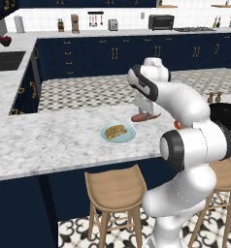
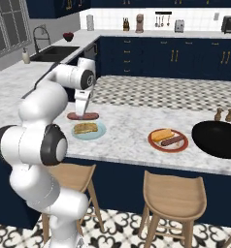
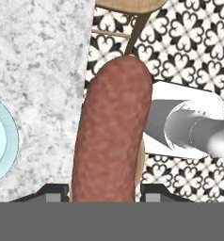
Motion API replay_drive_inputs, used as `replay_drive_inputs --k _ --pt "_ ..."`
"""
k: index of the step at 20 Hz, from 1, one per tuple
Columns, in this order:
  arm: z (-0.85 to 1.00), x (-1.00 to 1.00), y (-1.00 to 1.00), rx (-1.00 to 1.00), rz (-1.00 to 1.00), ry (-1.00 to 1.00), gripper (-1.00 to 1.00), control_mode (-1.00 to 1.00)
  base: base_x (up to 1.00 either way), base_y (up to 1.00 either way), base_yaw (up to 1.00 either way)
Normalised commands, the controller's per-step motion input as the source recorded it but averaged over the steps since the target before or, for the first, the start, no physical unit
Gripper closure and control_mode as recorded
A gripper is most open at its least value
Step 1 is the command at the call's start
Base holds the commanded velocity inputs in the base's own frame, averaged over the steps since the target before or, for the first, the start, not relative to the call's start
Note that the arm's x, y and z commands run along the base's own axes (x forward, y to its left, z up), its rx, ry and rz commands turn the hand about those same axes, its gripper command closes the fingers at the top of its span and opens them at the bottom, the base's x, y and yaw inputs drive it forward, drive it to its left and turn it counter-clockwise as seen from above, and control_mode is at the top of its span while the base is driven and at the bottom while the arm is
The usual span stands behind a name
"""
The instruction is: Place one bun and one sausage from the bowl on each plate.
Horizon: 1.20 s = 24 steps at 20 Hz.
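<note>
Marble counter [image 2: 127, 128]: carries both plates and the black bowl [image 2: 219, 139].
Jaws [image 3: 104, 190]: clamped on a sausage [image 3: 114, 136], just beyond the blue plate [image 2: 89, 131].
Blue plate: one bun [image 2: 85, 128].
Red-rimmed plate [image 2: 168, 141]: bun and sausage.

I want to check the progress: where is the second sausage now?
The sausage is held in the pincer, just above the counter behind the blue plate, which holds a bun.
</note>
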Motion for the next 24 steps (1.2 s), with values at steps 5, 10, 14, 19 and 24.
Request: replay_drive_inputs --k 5,10,14,19,24 --pt "-0.94 0.88 0.17 -0.17 0.02 -0.14 1.00 -1.00 0.00 0.00 0.00" --pt "-0.82 0.78 0.26 -0.05 0.04 -0.04 1.00 -1.00 0.00 0.00 0.00" --pt "-0.60 0.71 0.02 0.00 0.02 0.00 1.00 -1.00 0.00 0.00 0.00" --pt "-0.48 0.31 0.00 0.00 0.01 -0.01 1.00 -1.00 0.00 0.00 0.00" --pt "-0.38 0.24 0.00 0.00 0.01 -0.03 1.00 -1.00 0.00 0.00 0.00"
